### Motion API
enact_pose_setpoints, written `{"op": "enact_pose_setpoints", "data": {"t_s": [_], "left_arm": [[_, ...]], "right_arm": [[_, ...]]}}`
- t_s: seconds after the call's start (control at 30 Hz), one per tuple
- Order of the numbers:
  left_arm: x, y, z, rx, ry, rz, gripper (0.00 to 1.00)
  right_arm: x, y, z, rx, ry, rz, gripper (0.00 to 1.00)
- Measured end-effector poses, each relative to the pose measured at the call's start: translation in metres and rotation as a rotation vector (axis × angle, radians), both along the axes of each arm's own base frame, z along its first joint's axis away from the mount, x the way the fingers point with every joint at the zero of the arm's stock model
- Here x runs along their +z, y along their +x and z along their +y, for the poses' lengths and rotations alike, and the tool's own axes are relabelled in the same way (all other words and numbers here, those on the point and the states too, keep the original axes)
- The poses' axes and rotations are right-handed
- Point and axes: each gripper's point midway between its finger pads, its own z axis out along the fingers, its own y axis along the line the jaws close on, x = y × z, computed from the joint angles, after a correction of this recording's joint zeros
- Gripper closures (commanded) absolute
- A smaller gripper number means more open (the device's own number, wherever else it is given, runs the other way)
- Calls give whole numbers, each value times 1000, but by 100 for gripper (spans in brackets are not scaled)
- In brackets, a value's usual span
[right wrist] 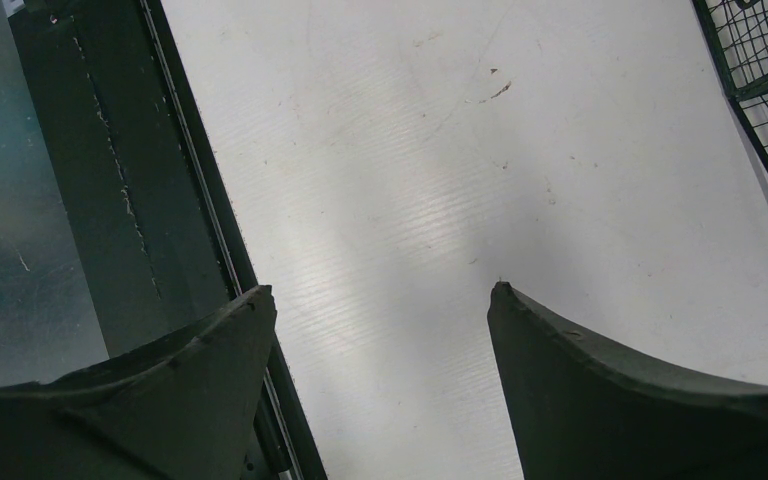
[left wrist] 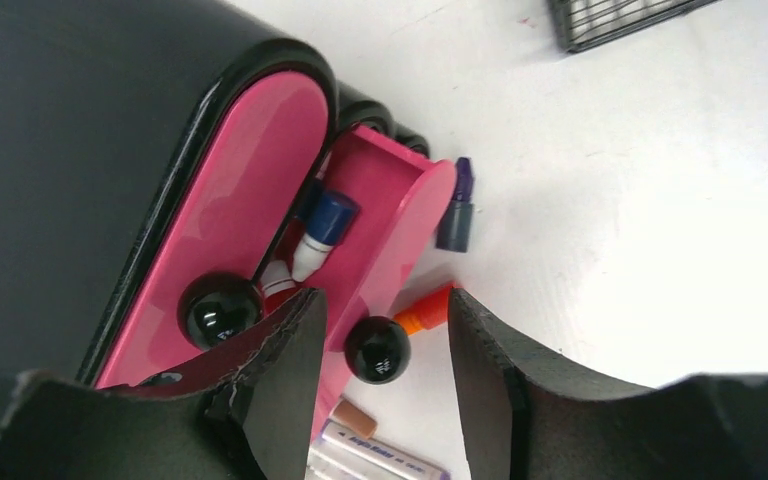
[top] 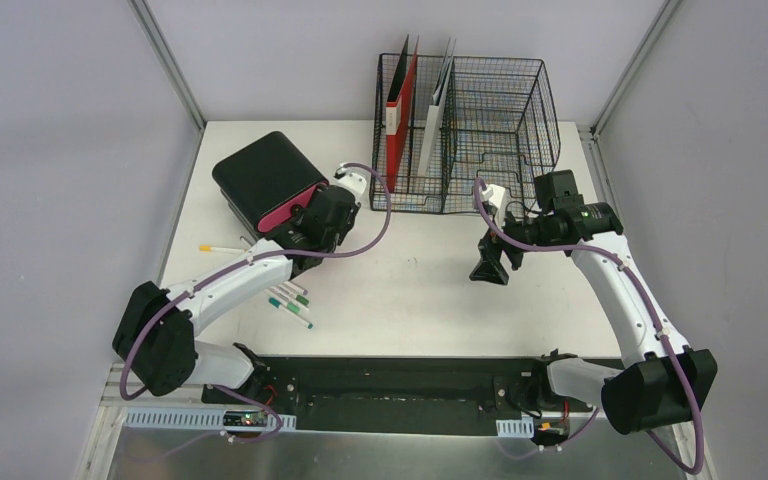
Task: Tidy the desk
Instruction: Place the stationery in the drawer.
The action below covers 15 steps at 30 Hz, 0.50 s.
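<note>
The white desk [top: 420,300] holds a black drawer box [top: 265,172] with pink drawer fronts at the back left. In the left wrist view the box [left wrist: 80,150] has one pink drawer [left wrist: 385,215] pulled out, with a blue-capped marker [left wrist: 325,225] inside. My left gripper [left wrist: 380,335] is open, with that drawer's black knob [left wrist: 377,349] between its fingers and a gap on both sides. An orange marker [left wrist: 428,310] and a dark purple one [left wrist: 457,208] lie beside the drawer. My right gripper [top: 490,265] is open and empty above the bare desk [right wrist: 410,180].
A black wire-mesh rack [top: 500,130] with red and white folders stands at the back centre. Several markers [top: 290,298] and a yellow pen [top: 222,248] lie on the desk by my left arm. More markers [left wrist: 380,455] lie under my left fingers. A black rail [right wrist: 110,180] runs along the near edge.
</note>
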Motion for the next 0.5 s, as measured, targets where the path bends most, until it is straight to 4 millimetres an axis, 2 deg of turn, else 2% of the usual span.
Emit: {"op": "enact_pose_setpoints", "data": {"t_s": [0.13, 0.27, 0.5], "left_arm": [[6, -4, -12, -49, -73, 5, 44], [-1, -11, -21, -94, -121, 35, 34], [-19, -21, -31, -135, -171, 91, 31]], "right_arm": [[0, 0, 0, 0, 0, 0, 19], [0, 0, 0, 0, 0, -1, 19], [0, 0, 0, 1, 0, -1, 19]]}}
